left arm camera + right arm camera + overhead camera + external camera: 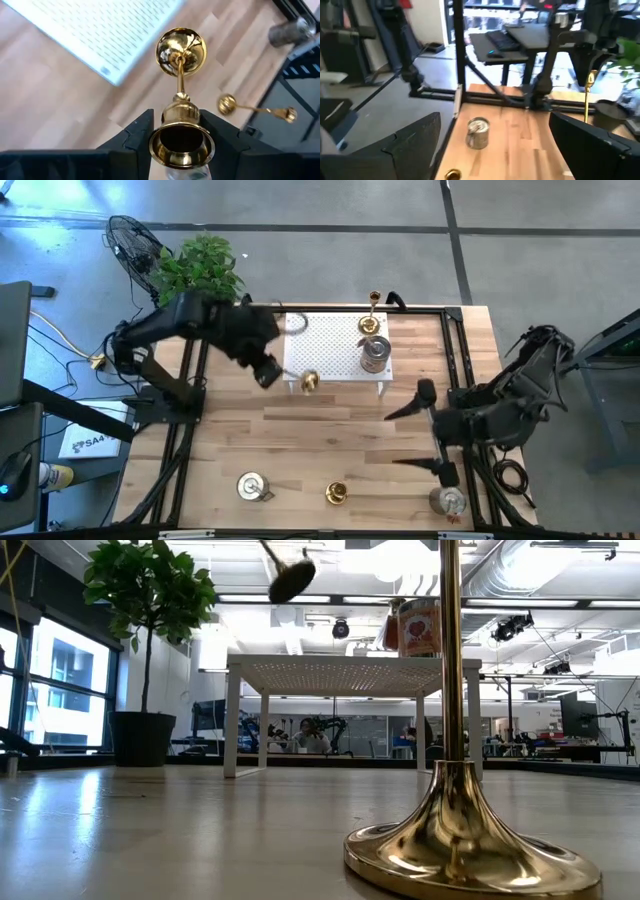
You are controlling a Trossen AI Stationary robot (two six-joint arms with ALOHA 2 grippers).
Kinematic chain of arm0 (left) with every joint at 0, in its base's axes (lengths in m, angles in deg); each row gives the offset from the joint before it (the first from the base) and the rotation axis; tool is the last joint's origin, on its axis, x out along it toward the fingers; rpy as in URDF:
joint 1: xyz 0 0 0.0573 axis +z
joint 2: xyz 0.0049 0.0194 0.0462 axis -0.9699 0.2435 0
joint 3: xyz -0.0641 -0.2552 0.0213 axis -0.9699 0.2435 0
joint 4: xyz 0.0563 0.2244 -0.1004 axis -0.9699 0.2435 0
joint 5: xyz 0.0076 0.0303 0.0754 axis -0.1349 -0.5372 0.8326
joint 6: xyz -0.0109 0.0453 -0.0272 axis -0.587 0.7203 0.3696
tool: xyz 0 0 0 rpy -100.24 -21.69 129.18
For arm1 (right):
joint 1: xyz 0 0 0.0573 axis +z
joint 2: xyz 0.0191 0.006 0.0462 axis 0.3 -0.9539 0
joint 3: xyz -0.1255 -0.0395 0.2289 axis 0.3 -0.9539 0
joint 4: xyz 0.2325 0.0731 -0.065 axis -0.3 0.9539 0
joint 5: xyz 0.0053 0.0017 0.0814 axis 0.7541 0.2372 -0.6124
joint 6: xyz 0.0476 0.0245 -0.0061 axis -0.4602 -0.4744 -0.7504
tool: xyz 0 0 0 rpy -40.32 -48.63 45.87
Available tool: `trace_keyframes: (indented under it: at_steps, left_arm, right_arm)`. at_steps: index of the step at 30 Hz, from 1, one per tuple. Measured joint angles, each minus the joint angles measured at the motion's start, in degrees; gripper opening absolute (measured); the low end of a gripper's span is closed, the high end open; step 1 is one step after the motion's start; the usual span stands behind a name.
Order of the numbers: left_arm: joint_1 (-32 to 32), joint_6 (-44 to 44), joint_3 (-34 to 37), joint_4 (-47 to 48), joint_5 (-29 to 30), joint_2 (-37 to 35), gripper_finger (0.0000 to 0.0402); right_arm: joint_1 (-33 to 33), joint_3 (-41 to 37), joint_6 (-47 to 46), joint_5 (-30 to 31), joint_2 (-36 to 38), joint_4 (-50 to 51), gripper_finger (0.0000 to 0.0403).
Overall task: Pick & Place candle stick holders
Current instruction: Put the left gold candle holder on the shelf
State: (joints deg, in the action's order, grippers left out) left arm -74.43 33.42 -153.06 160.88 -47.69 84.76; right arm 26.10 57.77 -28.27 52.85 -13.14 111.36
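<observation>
From above I see my left pincer closed on a brass candle stick holder, carrying it at the front edge of the white perforated stand on the wooden tabletop; the holder's round base points away from the pincer, toward the stand's front edge. On that stand a silver-grey cylinder sits near its right side, and a second brass stick stands just behind the cylinder. My right pincer waits wide open and empty over the right part of the tabletop. Along the front edge lie another cylinder, a third brass stick and a last cylinder by the right corner. From table height, the front brass stick fills the near view, with the stand beyond it and the carried holder's base hanging above the stand's top, a potted plant off to one side. Through my left wrist camera the held holder sits between the two dark fingers, cup end clamped, stem and base projecting forward over the stand's corner, while another brass stick lies further off. My right wrist camera shows its fingers spread apart, a cylinder on the tabletop ahead between them and untouched.
</observation>
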Motion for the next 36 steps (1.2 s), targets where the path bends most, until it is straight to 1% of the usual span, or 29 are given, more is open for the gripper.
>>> trace_keyframes:
  at_steps: [4,9,13,16,18,25,28,32,34,36]
  left_arm:
    - [7.7,4.5,0.0,0.0,-1.1,0.1,0.0132]
    - [16.6,12.9,0.0,0.0,-1.6,0.1,0.0132]
    - [22.9,18.1,0.0,0.0,-1.7,0.9,0.0132]
    - [26.6,21.2,0.0,0.0,-4.0,1.5,0.0132]
    - [28.5,23.5,0.0,-0.1,-4.5,1.8,0.0132]
    - [30.4,28.5,-0.9,-1.6,-6.6,2.6,0.0132]
    - [29.8,28.5,-5.5,-1.3,-6.6,4.4,0.0132]
    - [28.5,30.3,-14.6,-0.2,-6.2,8.0,0.0132]
    - [27.4,30.5,-13.3,-3.5,-7.2,7.8,0.0132]
    - [27.9,32.1,-13.1,-2.5,-7.9,8.3,0.0132]
  right_arm:
    - [-1.3,0.0,0.0,2.4,1.3,1.5,0.0367]
    - [-4.0,0.0,-0.3,4.6,1.7,5.0,0.0367]
    - [-6.2,0.0,-0.5,4.5,1.7,5.9,0.0367]
    - [-7.7,0.0,-0.5,4.4,1.7,6.3,0.0367]
    - [-8.6,0.0,-0.5,4.3,1.7,6.3,0.0367]
    - [-11.6,0.0,-0.5,4.1,1.7,6.3,0.0367]
    - [-12.9,0.0,-0.5,3.1,1.7,6.2,0.0367]
    - [-14.7,0.0,-0.5,1.2,1.7,6.2,0.0367]
    - [-15.2,0.0,-0.6,0.5,1.7,6.2,0.0367]
    - [-15.6,0.0,-0.6,-0.3,1.7,6.2,0.0367]
